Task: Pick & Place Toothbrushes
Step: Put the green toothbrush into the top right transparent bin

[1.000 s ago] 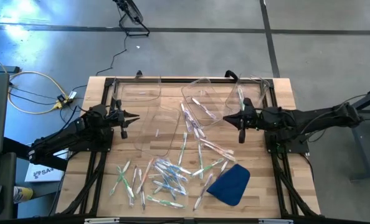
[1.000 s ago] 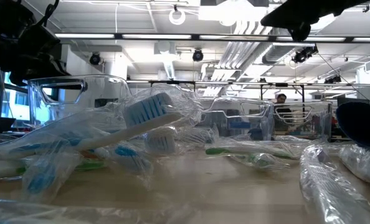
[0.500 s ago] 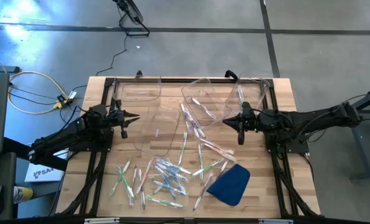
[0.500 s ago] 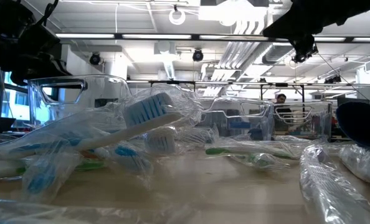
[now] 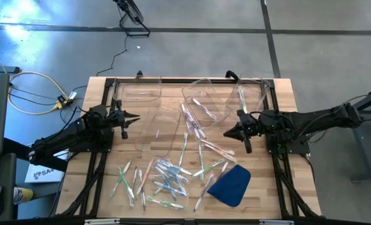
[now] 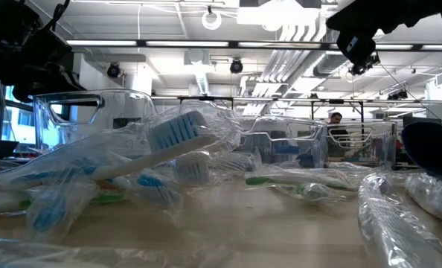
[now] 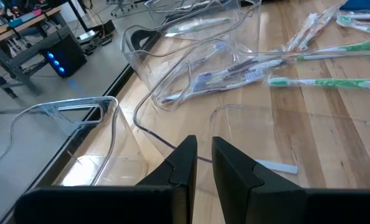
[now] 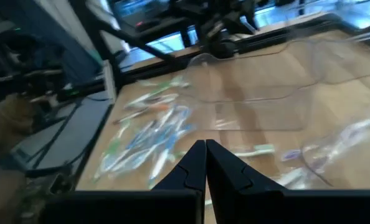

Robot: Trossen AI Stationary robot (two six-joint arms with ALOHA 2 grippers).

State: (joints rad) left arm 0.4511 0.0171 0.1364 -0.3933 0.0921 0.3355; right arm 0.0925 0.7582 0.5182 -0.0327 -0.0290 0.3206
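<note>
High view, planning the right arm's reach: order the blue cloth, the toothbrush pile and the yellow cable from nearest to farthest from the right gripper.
1. Blue cloth, on the table just in front of the right gripper.
2. Toothbrush pile, toward the table's front middle.
3. Yellow cable, on the floor past the table's left edge.

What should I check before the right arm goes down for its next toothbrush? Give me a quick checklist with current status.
1. right gripper empty: ok, fingers shut, nothing between them.
2. Jaws opened for a pick: not ok.
3. toothbrushes available on the table: ok, many lie loose.
4. left gripper out of the way: ok, waits at the left side.
5. clear bin ready: ok, upright, already holding brushes.
6. blue cloth clear of brushes: cannot tell.
</note>
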